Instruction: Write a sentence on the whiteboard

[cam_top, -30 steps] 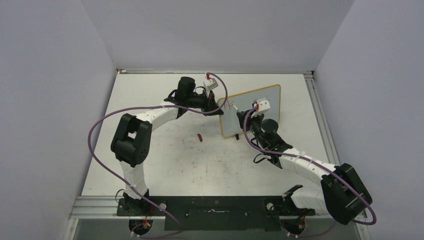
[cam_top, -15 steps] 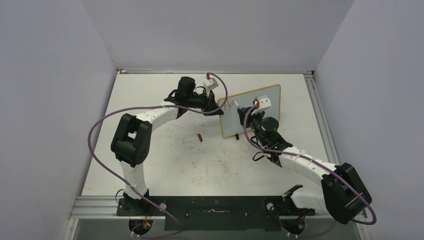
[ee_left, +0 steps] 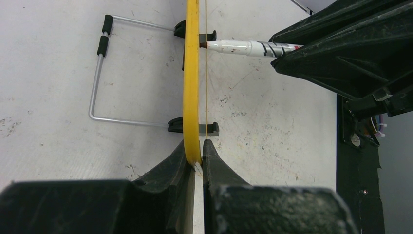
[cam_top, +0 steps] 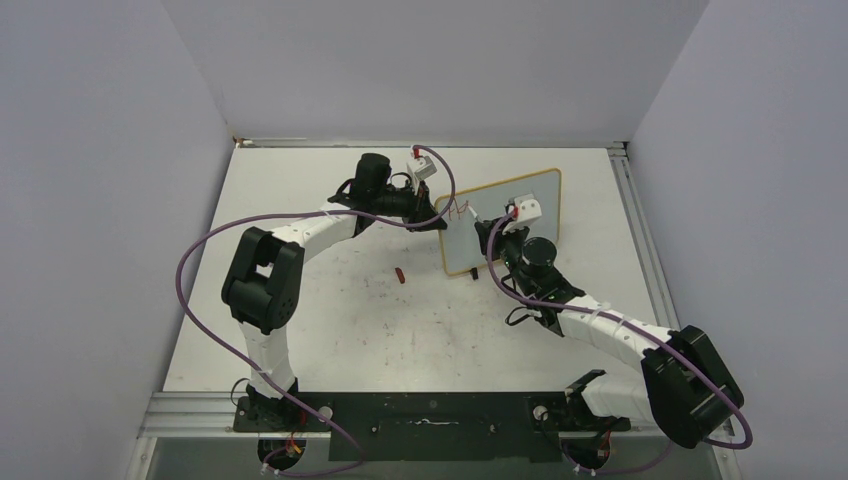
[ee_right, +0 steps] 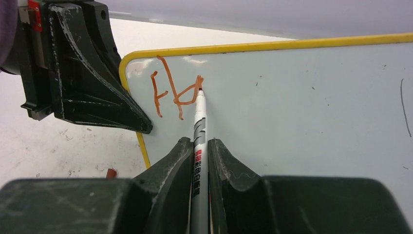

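So here's where we're at: the whiteboard point(cam_top: 545, 190) stands upright on the table point(cam_top: 350, 320), toward the far right, resting on its little black feet with a bent wire stand point(ee_left: 100, 83) flat on the table behind it. In our wrist views the frame looks yellow rather than wood. The left jaws are closed tight on the board's side edge point(ee_left: 191, 73), one finger on each face, right by the upper corner nearest the writing. The right jaws are clamped shut around a white marker point(ee_right: 199, 146), which pokes out straight ahead between them with its tip pressed against the board face point(ee_right: 302, 107). As for the sentence point(ee_right: 175, 95), we've only got a few orange-red strokes in that top corner. It reads like an "H" plus a second letter, maybe an "a" – and the marker tip sits at the top end of the last stroke. The rest of the board is blank apart from a few faint specks and one thin dark line far right. There's also a small red piece point(cam_top: 400, 274) lying on the table between the arms – we can't tell what it is.
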Robot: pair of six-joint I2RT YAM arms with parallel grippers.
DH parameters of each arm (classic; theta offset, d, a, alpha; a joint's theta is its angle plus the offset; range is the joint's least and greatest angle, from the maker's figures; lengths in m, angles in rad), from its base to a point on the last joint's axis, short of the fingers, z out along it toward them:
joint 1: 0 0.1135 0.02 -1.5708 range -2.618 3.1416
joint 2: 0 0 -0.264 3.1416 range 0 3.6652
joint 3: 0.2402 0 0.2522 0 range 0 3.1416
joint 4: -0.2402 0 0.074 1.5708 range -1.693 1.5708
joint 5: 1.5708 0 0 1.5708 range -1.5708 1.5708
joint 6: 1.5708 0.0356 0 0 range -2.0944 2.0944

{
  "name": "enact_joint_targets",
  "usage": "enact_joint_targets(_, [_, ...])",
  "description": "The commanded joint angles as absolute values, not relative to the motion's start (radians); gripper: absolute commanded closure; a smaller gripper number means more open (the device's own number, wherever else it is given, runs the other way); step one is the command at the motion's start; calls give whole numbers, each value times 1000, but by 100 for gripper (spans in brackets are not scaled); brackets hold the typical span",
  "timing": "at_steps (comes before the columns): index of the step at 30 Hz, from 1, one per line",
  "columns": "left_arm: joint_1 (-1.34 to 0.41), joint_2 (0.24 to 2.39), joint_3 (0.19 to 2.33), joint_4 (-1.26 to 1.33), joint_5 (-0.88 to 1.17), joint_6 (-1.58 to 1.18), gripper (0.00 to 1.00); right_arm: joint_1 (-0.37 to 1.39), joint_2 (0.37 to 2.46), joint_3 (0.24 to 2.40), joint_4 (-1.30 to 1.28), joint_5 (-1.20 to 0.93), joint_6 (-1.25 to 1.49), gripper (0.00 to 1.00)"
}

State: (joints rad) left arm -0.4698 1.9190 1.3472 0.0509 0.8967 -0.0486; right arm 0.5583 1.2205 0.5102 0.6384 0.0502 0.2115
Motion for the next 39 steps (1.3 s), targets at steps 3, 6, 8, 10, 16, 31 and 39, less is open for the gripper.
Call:
enact_joint_targets(3, [-497,1946,1350,-47,937,-20,100,565,1226,503,612,85,216,95])
enact_joint_targets(6, [-497,1945,1350,-48,937,-20,100,566,1228,501,604,93,220,95])
enact_joint_targets(8, [-497,1945,1350,-48,936,-17,100,566,1225,499,601,105,220,95])
enact_joint_targets(10, [-497,1945,1350,-49,936,-18,100,566,1219,499,598,117,219,95])
enact_joint_targets(16, [-497,1945,1350,-51,934,-17,100,566,1200,500,592,134,215,95])
enact_joint_targets(31, [-499,1942,1351,-57,930,-11,100,576,1189,542,643,119,176,95])
enact_joint_targets(39, [-500,1945,1355,-60,930,-8,100,577,1220,570,675,110,164,95])
